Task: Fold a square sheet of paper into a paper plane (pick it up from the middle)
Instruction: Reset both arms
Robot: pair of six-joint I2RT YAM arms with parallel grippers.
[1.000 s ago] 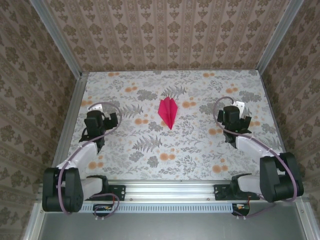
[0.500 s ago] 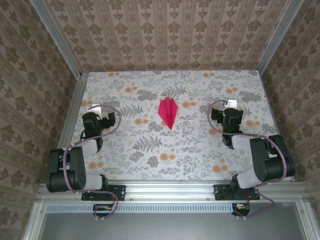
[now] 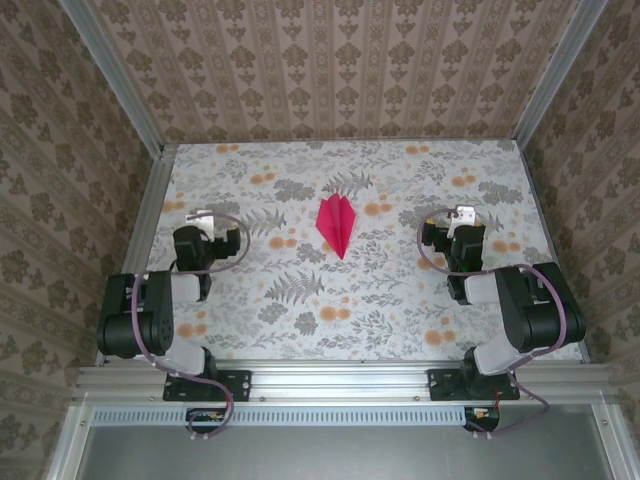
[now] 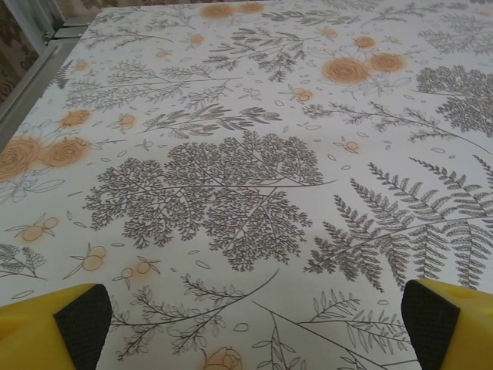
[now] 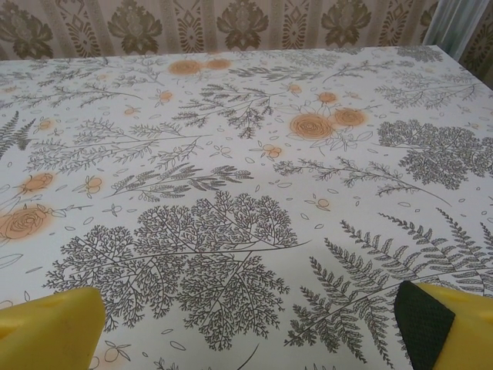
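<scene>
The square sheet of paper lies folded as a magenta-pink paper plane (image 3: 336,225), a narrow dart with a centre crease, its tip towards the near edge, in the middle of the flowered tablecloth (image 3: 300,300). My left gripper (image 3: 200,220) sits far to its left and my right gripper (image 3: 462,216) far to its right, both well apart from it. In the left wrist view the left gripper (image 4: 258,327) stands wide open over bare cloth, its yellow fingers (image 4: 81,320) at the frame's corners. The right gripper (image 5: 254,327) is likewise open and holds nothing.
Patterned walls close the table on three sides, with aluminium posts at the back corners (image 3: 160,150). A metal rail (image 3: 330,380) runs along the near edge by the arm bases. Both arms are folded back near their bases.
Both grippers have come down a little, staying open. The paper plane has not moved.
</scene>
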